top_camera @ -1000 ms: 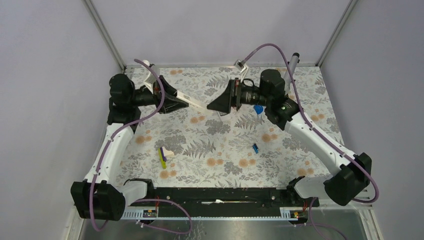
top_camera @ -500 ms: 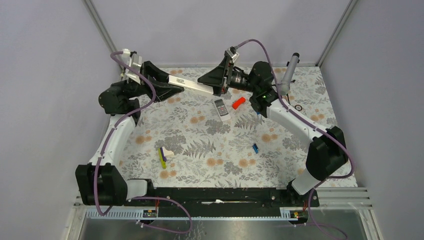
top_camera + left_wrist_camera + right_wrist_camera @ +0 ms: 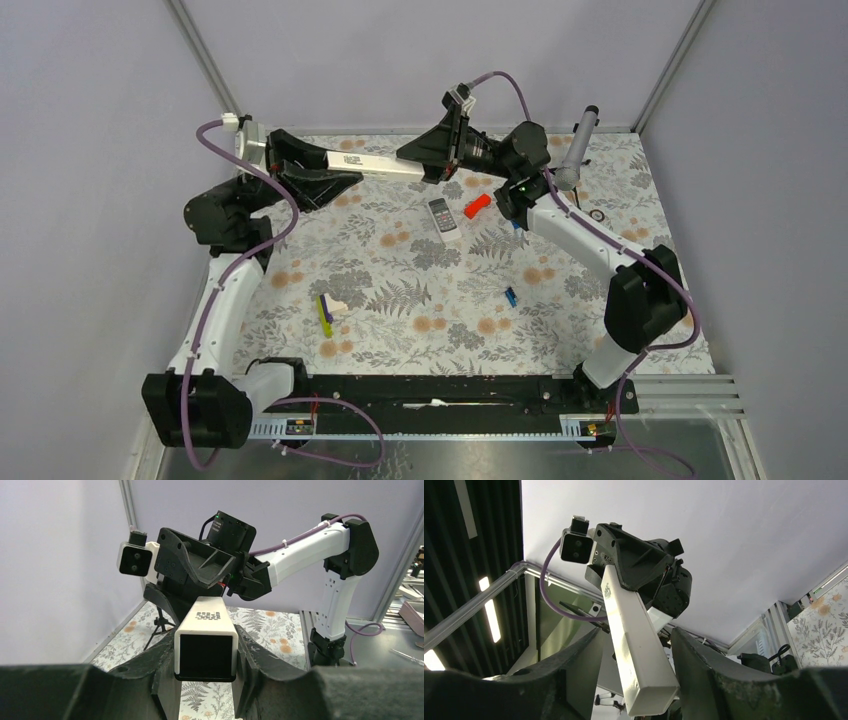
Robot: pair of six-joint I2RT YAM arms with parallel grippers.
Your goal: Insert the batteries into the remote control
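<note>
The white bar has risen, upper centre; left gripper pinches it, right gripper hold unclear: a loose grip could drop it.

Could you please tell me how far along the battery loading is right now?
Done: nothing visible; the remote control lies on the mat, the blue battery apart from it. In hand: the left end effector grips a white bar, the right end effector straddles it, open. Left: all the loading.
</note>
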